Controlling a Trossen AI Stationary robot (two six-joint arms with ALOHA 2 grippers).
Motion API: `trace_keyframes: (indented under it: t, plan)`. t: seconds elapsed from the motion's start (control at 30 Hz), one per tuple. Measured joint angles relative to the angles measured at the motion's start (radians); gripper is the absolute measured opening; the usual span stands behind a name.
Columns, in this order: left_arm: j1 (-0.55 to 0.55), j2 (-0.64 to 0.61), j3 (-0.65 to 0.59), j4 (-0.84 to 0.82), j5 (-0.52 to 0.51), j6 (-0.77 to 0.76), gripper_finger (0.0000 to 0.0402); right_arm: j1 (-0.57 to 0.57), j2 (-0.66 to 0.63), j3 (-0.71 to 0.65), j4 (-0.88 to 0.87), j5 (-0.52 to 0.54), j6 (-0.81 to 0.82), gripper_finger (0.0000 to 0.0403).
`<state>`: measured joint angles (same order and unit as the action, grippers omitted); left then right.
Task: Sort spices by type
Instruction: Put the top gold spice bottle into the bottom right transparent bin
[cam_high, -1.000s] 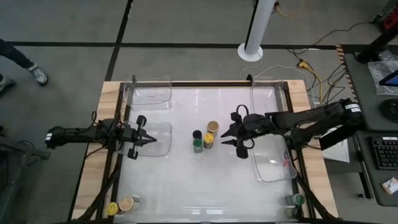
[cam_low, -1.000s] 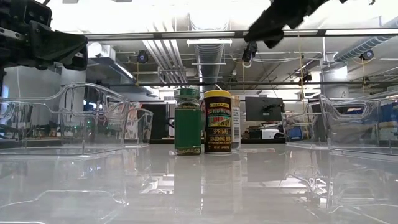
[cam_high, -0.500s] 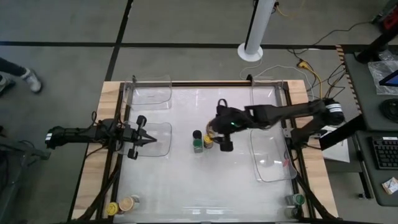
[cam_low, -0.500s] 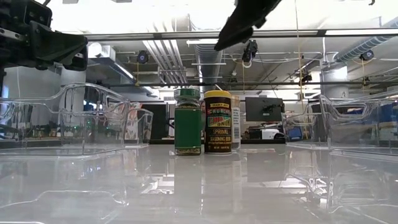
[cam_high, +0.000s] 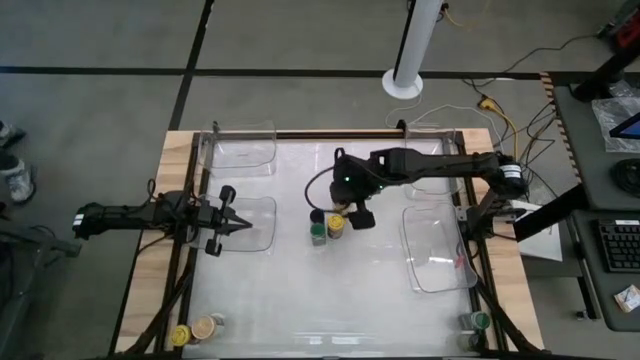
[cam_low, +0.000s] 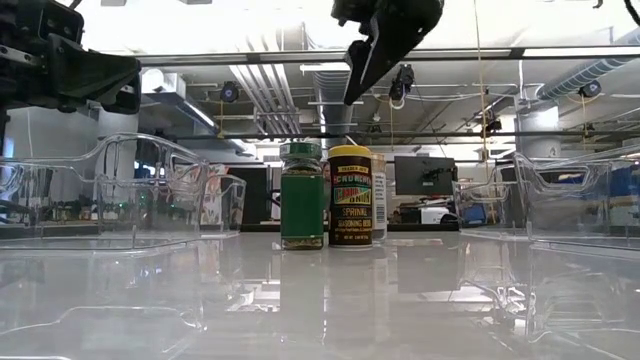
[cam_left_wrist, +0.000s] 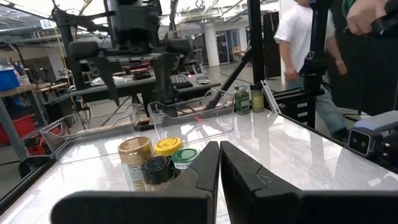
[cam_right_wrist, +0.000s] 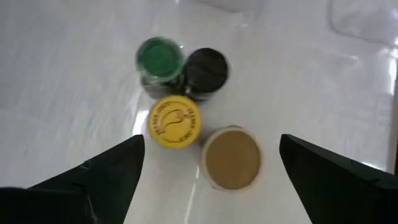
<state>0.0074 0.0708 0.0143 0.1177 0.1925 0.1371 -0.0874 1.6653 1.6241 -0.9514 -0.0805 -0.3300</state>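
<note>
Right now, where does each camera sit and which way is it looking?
High: overhead, straight down; both arms, right gripper above the jar cluster.
Low: table height, level; jars, right arm above.
Left wrist: past the shut left gripper toward the jars.
Right wrist: down between open jaws.
All four views share the cluster.

The white table (cam_high: 300, 300) carries four clustered spice jars (cam_high: 328, 224), corner jars (cam_high: 195, 330) and clear trays (cam_high: 436, 255).

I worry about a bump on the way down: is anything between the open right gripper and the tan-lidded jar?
Nothing visible. The right gripper hangs open above the tan-lidded jar, but the yellow-lidded jar stands right beside it.
</note>
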Motion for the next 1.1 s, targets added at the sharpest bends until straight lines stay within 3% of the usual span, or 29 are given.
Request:
trace_keyframes:
  t: [0.23,0.83,1.0,1.1]
  plan:
    - [0.0,0.0,0.0,0.0,0.0,0.0,0.0,-0.002,0.043,-0.004,-0.019,0.002,-0.136,0.0366]
    - [0.0,0.0,0.0,0.0,0.0,0.0,0.0,-0.07,0.171,-0.006,-0.034,0.05,-0.206,0.0366]
    - [0.0,0.0,0.0,0.0,0.0,0.0,0.0,-0.097,0.206,-0.006,-0.04,0.035,-0.188,0.0366]
    - [0.0,0.0,0.0,0.0,0.0,0.0,0.0,-0.109,0.222,-0.007,-0.039,-0.029,-0.178,0.0366]
